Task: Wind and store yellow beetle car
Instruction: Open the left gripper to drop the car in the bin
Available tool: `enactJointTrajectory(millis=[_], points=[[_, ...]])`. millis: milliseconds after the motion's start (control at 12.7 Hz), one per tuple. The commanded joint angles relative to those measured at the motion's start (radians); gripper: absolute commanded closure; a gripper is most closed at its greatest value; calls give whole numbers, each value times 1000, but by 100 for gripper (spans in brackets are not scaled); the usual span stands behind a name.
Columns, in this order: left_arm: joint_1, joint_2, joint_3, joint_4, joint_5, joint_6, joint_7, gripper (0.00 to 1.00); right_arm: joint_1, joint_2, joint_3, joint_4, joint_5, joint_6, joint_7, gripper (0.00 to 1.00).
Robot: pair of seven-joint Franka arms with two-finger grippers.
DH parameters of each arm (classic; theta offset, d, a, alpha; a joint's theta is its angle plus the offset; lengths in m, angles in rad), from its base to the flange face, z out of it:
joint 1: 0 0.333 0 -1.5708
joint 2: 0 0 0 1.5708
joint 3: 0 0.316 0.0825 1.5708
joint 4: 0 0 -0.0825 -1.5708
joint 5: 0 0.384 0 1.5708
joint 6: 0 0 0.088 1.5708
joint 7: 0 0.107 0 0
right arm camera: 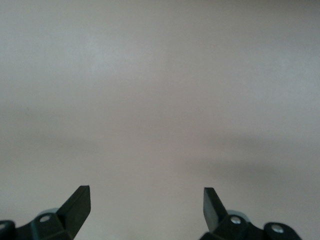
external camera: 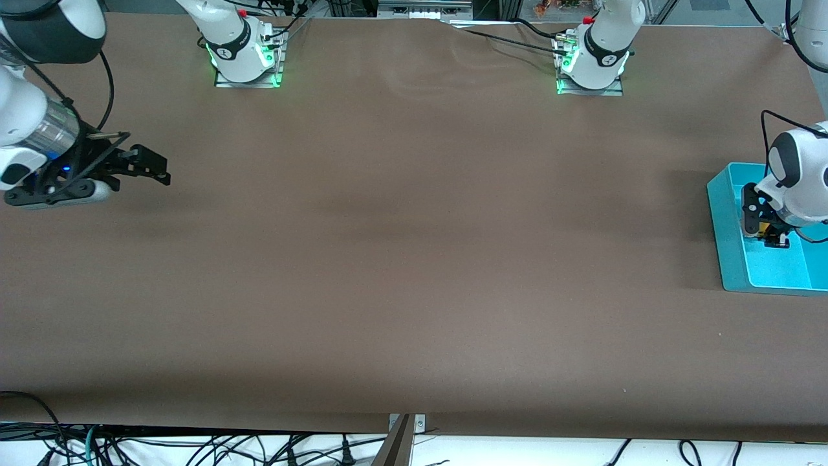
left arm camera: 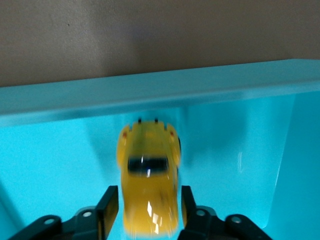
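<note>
Item: car [left arm camera: 149, 187], yellow, in the teal bin [left arm camera: 150, 92]. You see it between the left gripper [left arm camera: 150, 210] fingers, which stand slightly apart beside its flanks. Right gripper [external camera: 152, 169]: waiting, wide open, holding nothing.

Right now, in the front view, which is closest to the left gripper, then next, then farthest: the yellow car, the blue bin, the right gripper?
1. yellow beetle car, between the left gripper fingers.
2. blue bin, under and around it.
3. right gripper, at the right arm's end of the table.
</note>
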Motion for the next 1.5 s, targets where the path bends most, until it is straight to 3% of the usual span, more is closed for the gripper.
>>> enactJointTrajectory(millis=[0,158,395,553,868,1184,1421], points=[[-18,-46,14,8,-13,-10,24,0,-8,-12,-25,11,-12,-73,-76,0],[-40,-127,13,14,-71,-118,22,0,-7,-15,-49,17,-13,-77,-79,0],[-61,-265,-36,108,-290,-512,14,0,-5,-17,-47,26,-19,-67,-76,0],[-106,-329,-35,134,-450,-645,-82,0,-5,-12,-44,40,-18,-69,-70,0],[-176,-440,-82,142,-511,-742,-577,0,-5,-11,-46,47,-18,-69,-77,0],[-340,-501,-102,148,-516,-769,-1113,0,-2,-11,-41,60,-6,-74,-65,0],[-350,-511,-241,212,-502,-839,-1486,0,-4,-9,-41,60,-4,-77,-65,0]])
